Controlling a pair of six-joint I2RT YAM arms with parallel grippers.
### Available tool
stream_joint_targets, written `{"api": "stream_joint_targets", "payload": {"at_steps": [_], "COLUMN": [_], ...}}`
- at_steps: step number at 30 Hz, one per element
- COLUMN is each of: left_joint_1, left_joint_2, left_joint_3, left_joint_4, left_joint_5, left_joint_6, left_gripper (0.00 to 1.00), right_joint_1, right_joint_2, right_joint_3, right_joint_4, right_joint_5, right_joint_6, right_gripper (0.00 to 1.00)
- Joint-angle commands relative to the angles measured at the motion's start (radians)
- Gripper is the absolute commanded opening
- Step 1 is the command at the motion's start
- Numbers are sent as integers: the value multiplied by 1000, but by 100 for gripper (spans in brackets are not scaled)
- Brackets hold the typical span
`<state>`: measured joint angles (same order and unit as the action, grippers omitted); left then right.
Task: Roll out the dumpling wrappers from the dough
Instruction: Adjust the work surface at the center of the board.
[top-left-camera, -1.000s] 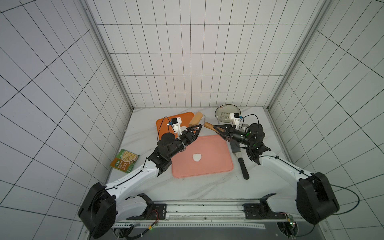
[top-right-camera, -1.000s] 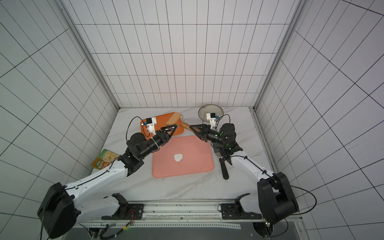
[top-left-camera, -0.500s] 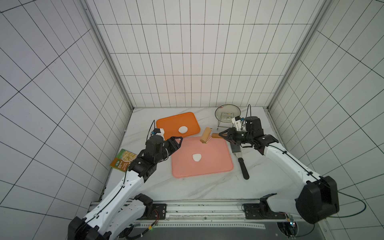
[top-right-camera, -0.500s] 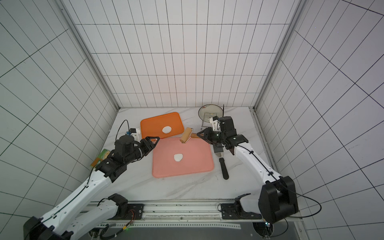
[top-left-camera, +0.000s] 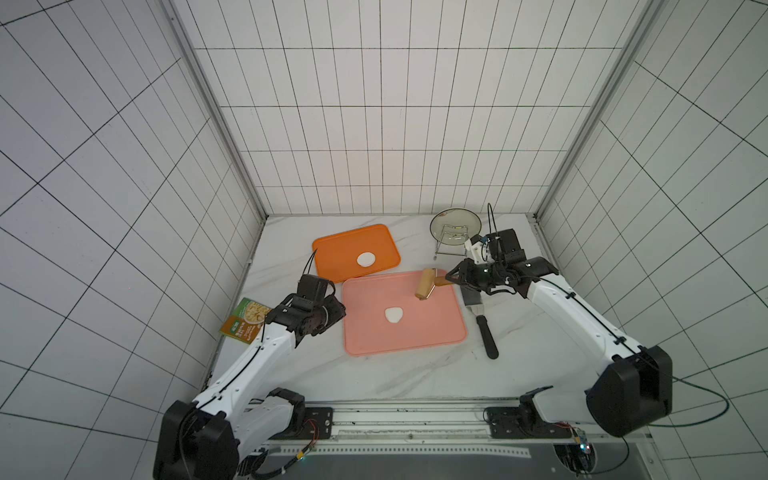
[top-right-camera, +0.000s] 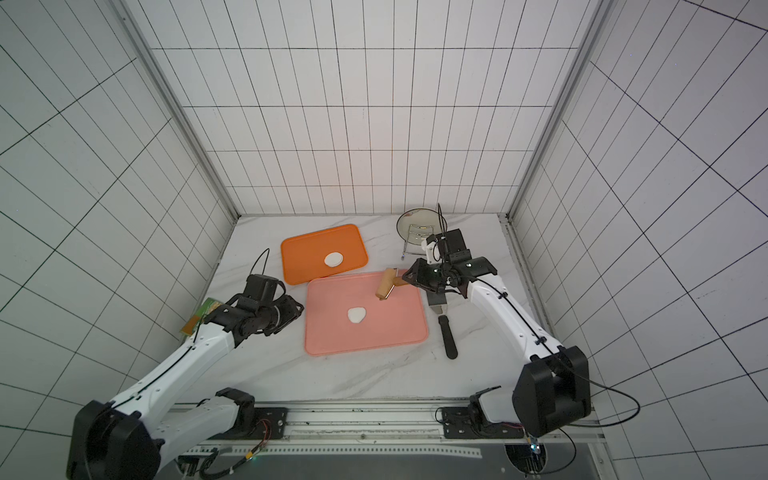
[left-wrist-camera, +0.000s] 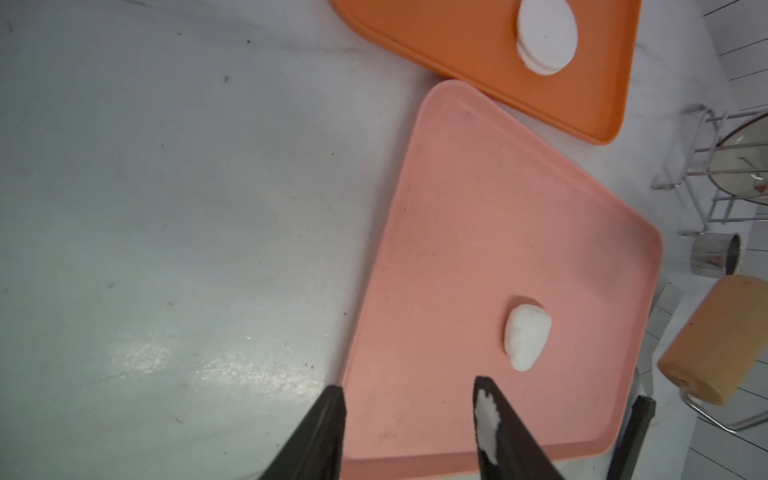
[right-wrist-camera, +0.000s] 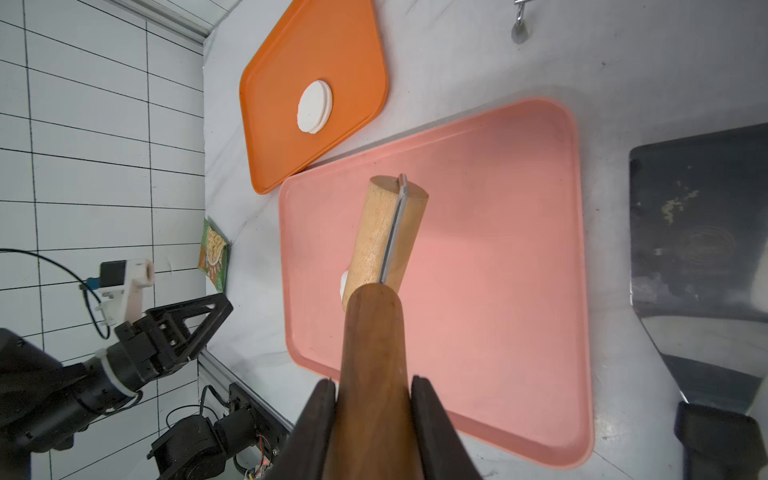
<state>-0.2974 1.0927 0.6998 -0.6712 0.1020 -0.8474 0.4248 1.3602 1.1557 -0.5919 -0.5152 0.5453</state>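
The dough (top-left-camera: 393, 314) is a small white lump in the middle of the pink tray (top-left-camera: 440, 332). A short stack of round dumpling wrappers (top-left-camera: 366, 259) lies on the orange tray (top-left-camera: 332, 253) behind it. My right gripper (right-wrist-camera: 374, 386) is shut on the dark handle of the wooden roller (right-wrist-camera: 384, 232), whose drum hangs over the pink tray's far right part, apart from the dough. My left gripper (left-wrist-camera: 409, 384) is open and empty at the tray's left edge, with white dough smeared on one finger (left-wrist-camera: 487, 419). In the right wrist view the roller hides most of the dough.
A black-handled metal scraper (top-left-camera: 482, 328) lies right of the pink tray, under my right arm. A glass lid on a wire rack (top-left-camera: 455, 226) stands at the back right, a steel ring (left-wrist-camera: 715, 253) near it. A green food packet (top-left-camera: 247, 320) lies by the left wall.
My left gripper has drawn back from the roller at the back centre to the pink tray's left edge. The right gripper has brought the roller down over the tray's far right part.
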Motion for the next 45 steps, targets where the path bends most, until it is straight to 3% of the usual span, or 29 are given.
{"api": "stream_joint_targets", "payload": {"at_steps": [1,8,13,20,26,34,45], "left_joint_1": [6,6,6,1,-29,-110,-206], "left_joint_2": [47,134,225,344,364,404,399], "left_joint_3": [-10,31,46,40,32,61,75], "left_joint_4": [17,16,64,130,155,138,121], "left_joint_5": [5,-13,-12,36,42,27,8], "left_joint_6": [-2,32,51,79,102,168,223], "left_gripper": [45,39,37,27,26,0,0], "right_joint_1": [-4,55,76,134,154,158,159], "right_joint_2": [-42,-102,-42,24,46,83,130], "right_joint_3": [23,-40,5,60,62,96,165], "right_joint_4": [33,29,-15,-25,-41,-90,-170], "right_joint_5": [-37,52,39,35,36,-2,-39], "right_joint_6": [-4,-54,-106,-114,-122,-159,-193], "right_gripper": [0,0,0,0,0,0,0]}}
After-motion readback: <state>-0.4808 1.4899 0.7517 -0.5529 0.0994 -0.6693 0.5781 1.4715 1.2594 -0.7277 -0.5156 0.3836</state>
